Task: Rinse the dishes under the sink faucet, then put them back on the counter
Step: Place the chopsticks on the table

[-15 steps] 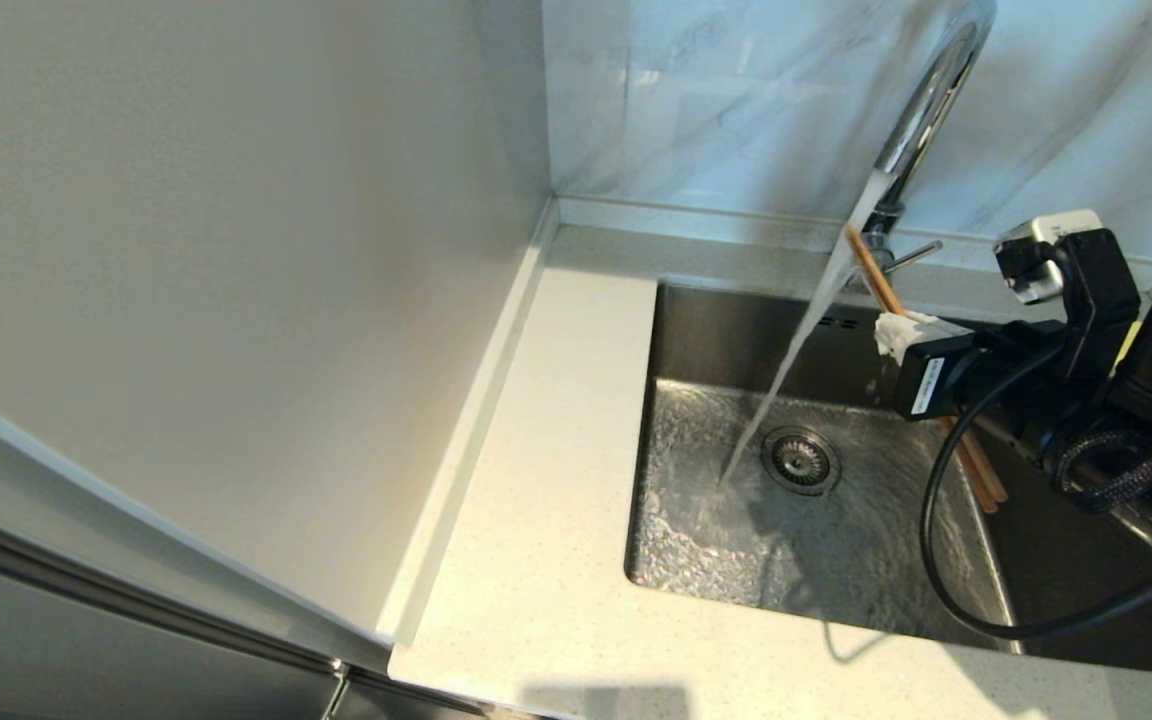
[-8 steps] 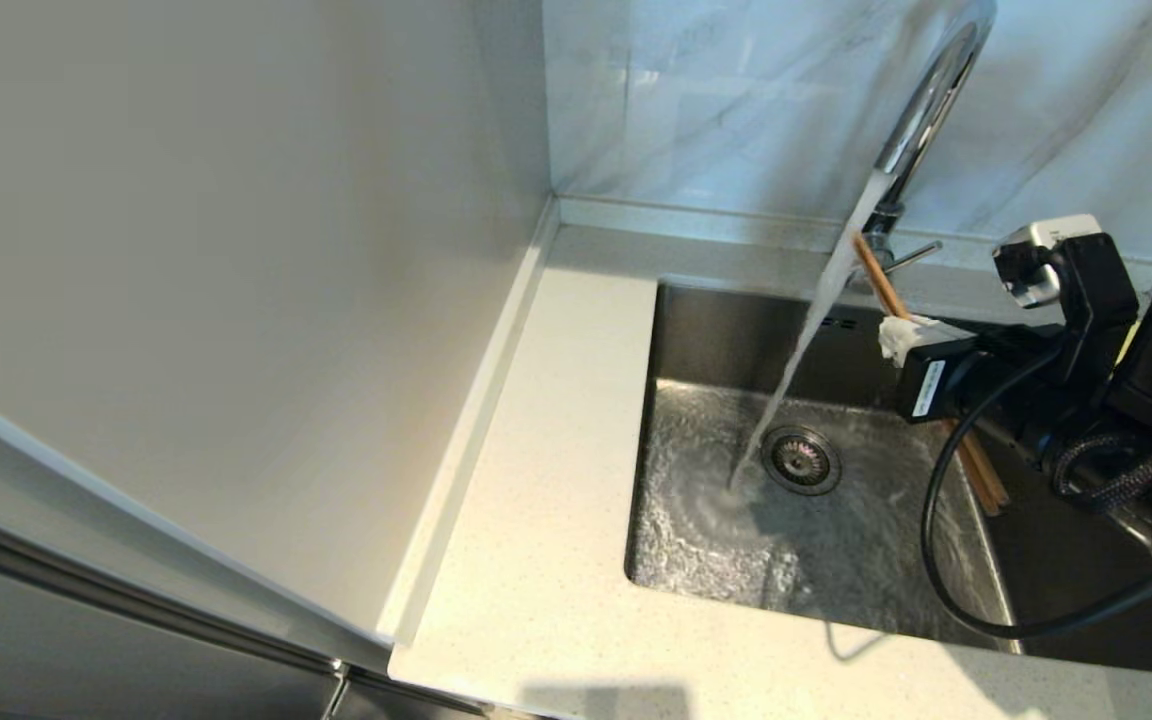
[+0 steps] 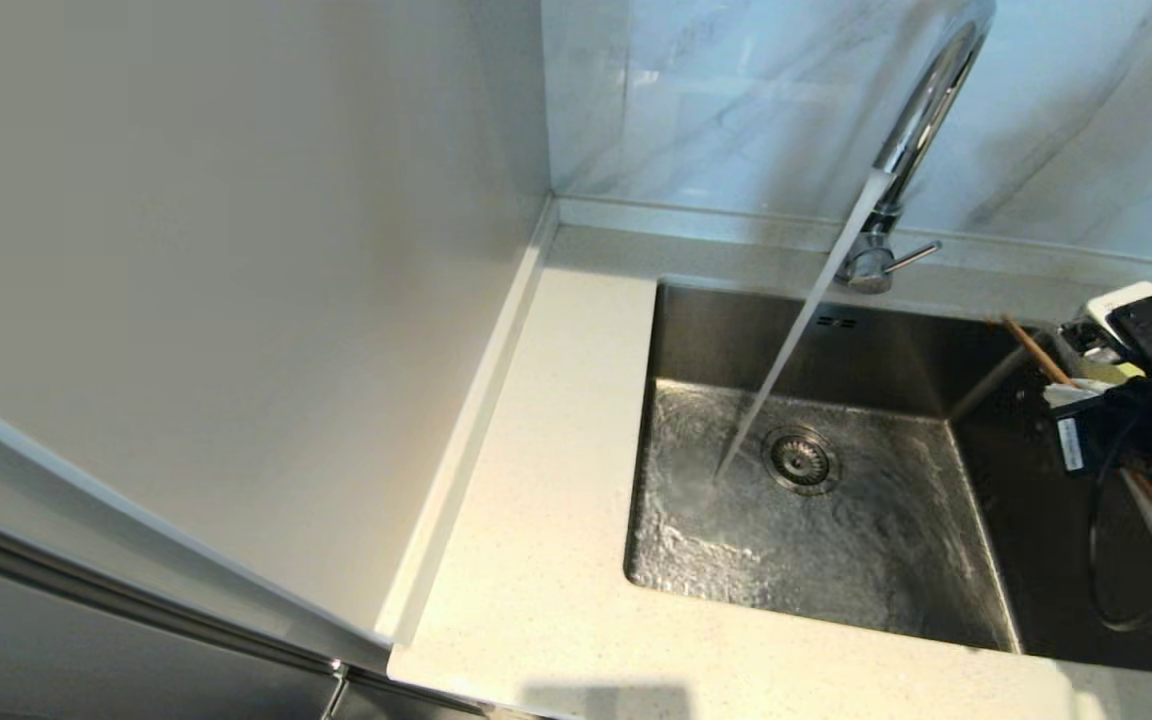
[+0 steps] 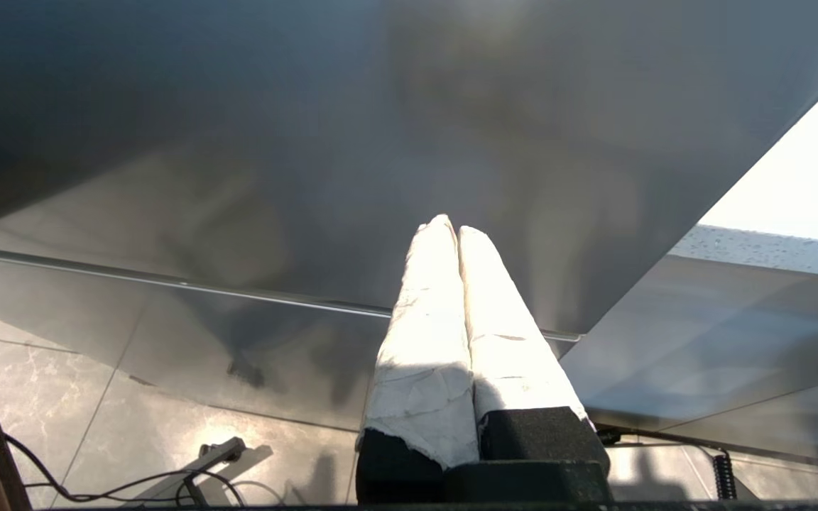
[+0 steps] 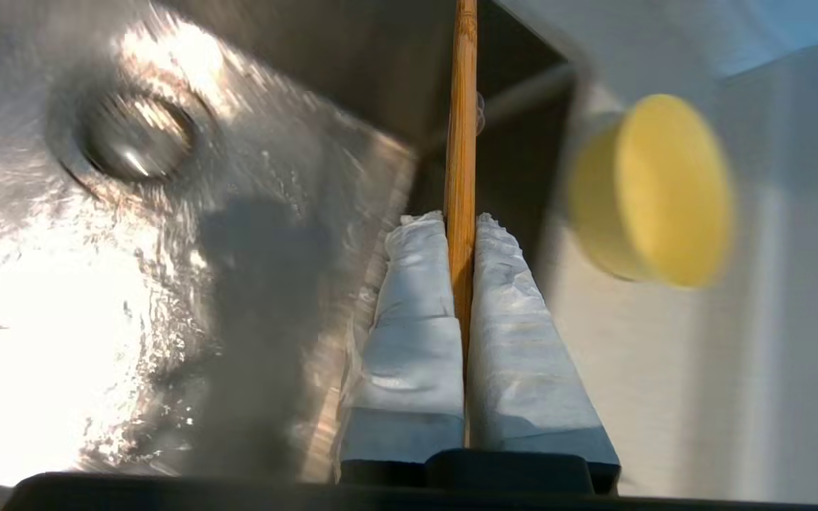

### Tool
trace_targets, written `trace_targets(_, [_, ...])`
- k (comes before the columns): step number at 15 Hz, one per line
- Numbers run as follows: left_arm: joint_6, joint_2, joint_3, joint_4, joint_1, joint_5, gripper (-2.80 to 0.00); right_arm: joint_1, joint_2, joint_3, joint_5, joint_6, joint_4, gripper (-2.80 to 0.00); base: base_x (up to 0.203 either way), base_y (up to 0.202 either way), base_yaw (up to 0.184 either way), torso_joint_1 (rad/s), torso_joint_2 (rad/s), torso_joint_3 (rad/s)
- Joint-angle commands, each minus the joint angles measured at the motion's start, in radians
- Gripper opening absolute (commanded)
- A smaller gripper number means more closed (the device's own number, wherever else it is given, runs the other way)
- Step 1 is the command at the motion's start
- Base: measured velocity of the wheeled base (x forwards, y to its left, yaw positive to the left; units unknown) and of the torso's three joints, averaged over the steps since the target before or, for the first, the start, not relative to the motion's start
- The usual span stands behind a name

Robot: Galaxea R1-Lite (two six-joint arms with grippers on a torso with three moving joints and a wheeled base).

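My right gripper is shut on the brown chopsticks, over the right rim of the sink. The sticks slant up toward the back wall, well away from the water. The chrome faucet is running, and its stream lands left of the drain strainer. In the right wrist view the pale-yellow bowl stands on the counter just past the sink's rim. The plate is mostly out of view. My left gripper is shut on nothing, low beside a grey panel.
The counter runs along the sink's left and front. A tall pale wall panel closes off the left side and the marble backsplash the back. The right arm's black cable hangs over the sink's right side.
My right gripper has carried the chopsticks to the right, out of the water stream, to the sink's right rim. The water keeps running.
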Motion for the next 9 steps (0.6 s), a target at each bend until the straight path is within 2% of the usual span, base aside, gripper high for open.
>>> trace_targets(1, [0.0,0.0,0.0,0.0,0.0,0.0,-2.8,-0.033,-0.038,0.025,0.002,-0.111,0.012,-2.8,0.0,0.0,0.0,0.0,0.0,0.0])
trace_targets(2, [0.0,0.0,0.0,0.0,0.0,0.0,-2.8,-0.041,-0.047,0.092,0.006,-0.191,0.024,-2.8,0.0,0.0,0.0,0.0,0.0,0.0])
trace_targets(3, [0.0,0.0,0.0,0.0,0.0,0.0,-2.8,-0.047,-0.053,0.128,0.01,-0.22,0.03,-2.8,0.0,0.0,0.0,0.0,0.0,0.0])
trace_targets(5, [0.0,0.0,0.0,0.0,0.0,0.0,-2.8,-0.055,-0.087,0.084,0.02,-0.277,0.093,-2.8,0.0,0.0,0.0,0.0,0.0,0.0])
trace_targets(7, [0.0,0.0,0.0,0.0,0.0,0.0,-2.8,-0.064,-0.111,0.045,0.027,-0.39,0.143,-2.8,0.0,0.0,0.0,0.0,0.0,0.0])
trace_targets(9, [0.0,0.0,0.0,0.0,0.0,0.0,-2.8,-0.07,-0.126,-0.088,0.028,-0.344,0.185,-2.8,0.0,0.0,0.0,0.0,0.0,0.0])
